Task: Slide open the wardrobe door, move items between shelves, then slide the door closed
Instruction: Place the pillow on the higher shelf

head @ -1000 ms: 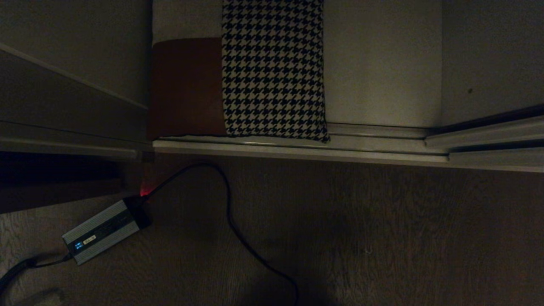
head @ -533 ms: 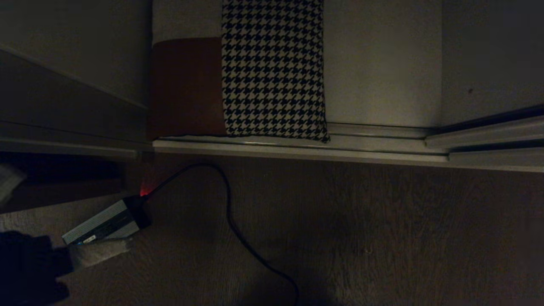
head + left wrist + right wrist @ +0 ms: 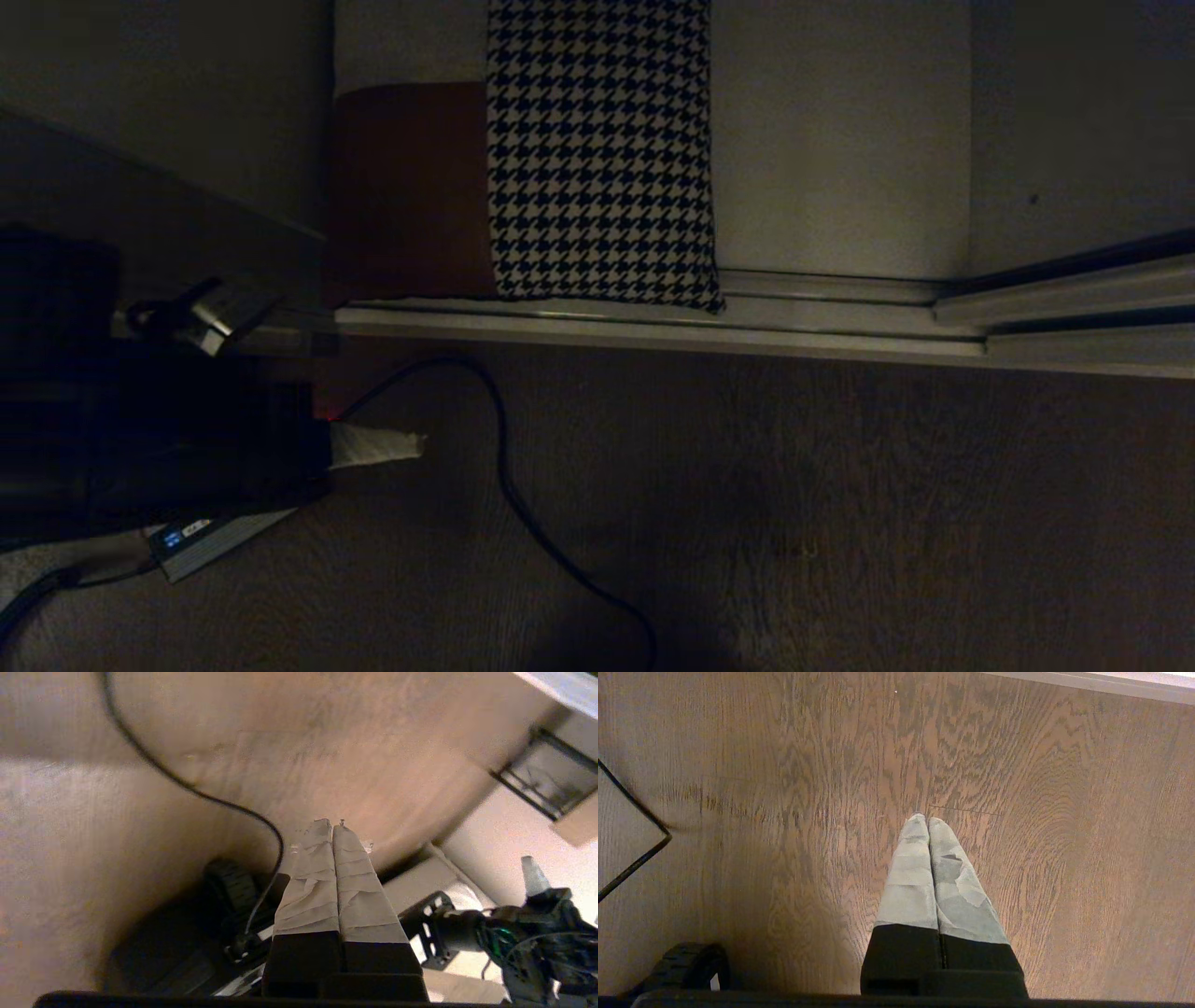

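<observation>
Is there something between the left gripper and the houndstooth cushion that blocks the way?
Nothing visible blocks it. The left gripper, shut and empty, hangs over the dark floor in front of the silver rails. The cushion lies beyond them in the open wardrobe. Only the black cable lies on the floor between.

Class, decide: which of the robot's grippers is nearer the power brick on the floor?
Left. The left gripper hangs just above the power brick; the right gripper points at bare floor, outside the head view.
</observation>
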You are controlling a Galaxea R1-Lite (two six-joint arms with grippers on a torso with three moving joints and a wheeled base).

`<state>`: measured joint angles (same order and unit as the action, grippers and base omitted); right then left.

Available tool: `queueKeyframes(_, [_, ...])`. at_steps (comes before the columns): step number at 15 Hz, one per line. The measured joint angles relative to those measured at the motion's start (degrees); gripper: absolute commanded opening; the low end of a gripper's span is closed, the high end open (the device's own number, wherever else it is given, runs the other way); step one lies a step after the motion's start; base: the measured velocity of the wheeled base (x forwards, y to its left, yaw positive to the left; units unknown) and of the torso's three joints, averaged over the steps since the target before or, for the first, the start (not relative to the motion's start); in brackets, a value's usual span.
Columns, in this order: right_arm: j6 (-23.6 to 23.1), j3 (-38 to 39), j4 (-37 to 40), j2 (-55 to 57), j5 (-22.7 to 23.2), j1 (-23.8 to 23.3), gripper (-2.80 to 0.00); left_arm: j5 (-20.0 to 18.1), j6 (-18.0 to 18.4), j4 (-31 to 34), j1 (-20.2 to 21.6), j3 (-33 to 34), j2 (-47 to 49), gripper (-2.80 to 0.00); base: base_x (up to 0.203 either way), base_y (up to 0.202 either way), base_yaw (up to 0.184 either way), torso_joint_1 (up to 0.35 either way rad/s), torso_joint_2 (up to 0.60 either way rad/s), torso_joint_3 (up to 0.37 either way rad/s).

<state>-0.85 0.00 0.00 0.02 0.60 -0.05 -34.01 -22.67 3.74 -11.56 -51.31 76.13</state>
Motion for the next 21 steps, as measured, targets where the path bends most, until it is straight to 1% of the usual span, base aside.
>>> queueKeyframes(3, [0.0, 0.0, 0.0, 0.0, 0.0, 0.0, -2.8, 0.1, 0.0, 0.0, -2.3, -3.4, 5.4, -2.8, 0.0, 0.0, 0.0, 0.0, 0.0, 0.0])
queueKeyframes(6, [0.0, 0.0, 0.0, 0.0, 0.0, 0.0, -2.8, 0.4, -1.3, 0.0, -3.9, -7.8, 9.5, -2.8, 0.0, 0.0, 0.0, 0.0, 0.0, 0.0])
queueKeyframes(7, [0.0, 0.0, 0.0, 0.0, 0.0, 0.0, -2.8, 1.0, -1.7, -0.1, -4.1, -9.3, 10.4, -2.8, 0.0, 0.0, 0.0, 0.0, 0.0, 0.0])
queueKeyframes(8, [0.0, 0.0, 0.0, 0.0, 0.0, 0.0, -2.8, 2.6, -2.0, -0.1, -4.2, -10.4, 11.1, -2.8, 0.0, 0.0, 0.0, 0.0, 0.0, 0.0])
queueKeyframes(12, [0.0, 0.0, 0.0, 0.0, 0.0, 0.0, -2.8, 12.2, -2.0, -0.1, -5.1, -12.2, 13.2, -2.8, 0.0, 0.0, 0.0, 0.0, 0.0, 0.0])
queueKeyframes(14, [0.0, 0.0, 0.0, 0.0, 0.0, 0.0, -2.8, 15.0, -2.3, 0.3, -6.3, -14.5, 14.4, -2.8, 0.0, 0.0, 0.0, 0.0, 0.0, 0.0])
queueKeyframes(15, [0.0, 0.0, 0.0, 0.0, 0.0, 0.0, -2.8, 16.8, -2.3, 0.5, -7.7, -16.2, 15.2, 0.0, 0.0, 0.0, 0.0, 0.0, 0.0, 0.0])
queueKeyframes(16, [0.0, 0.0, 0.0, 0.0, 0.0, 0.0, -2.8, 19.3, -2.4, 0.7, -9.3, -17.5, 16.0, 0.0, 0.0, 0.0, 0.0, 0.0, 0.0, 0.0])
queueKeyframes(18, [0.0, 0.0, 0.0, 0.0, 0.0, 0.0, -2.8, 25.8, -2.7, 0.4, -12.8, -20.7, 17.9, 0.0, 0.0, 0.0, 0.0, 0.0, 0.0, 0.0])
queueKeyframes(19, [0.0, 0.0, 0.0, 0.0, 0.0, 0.0, -2.8, 28.3, -3.2, 0.3, -14.1, -21.9, 18.6, 0.0, 0.0, 0.0, 0.0, 0.0, 0.0, 0.0])
queueKeyframes(20, [0.0, 0.0, 0.0, 0.0, 0.0, 0.0, -2.8, 30.5, -3.5, 0.3, -14.8, -22.6, 19.1, 0.0, 0.0, 0.0, 0.0, 0.0, 0.0, 0.0])
queueKeyframes(21, [0.0, 0.0, 0.0, 0.0, 0.0, 0.0, -2.8, 33.5, -3.9, 0.1, -15.1, -23.2, 19.7, 0.0, 0.0, 0.0, 0.0, 0.0, 0.0, 0.0])
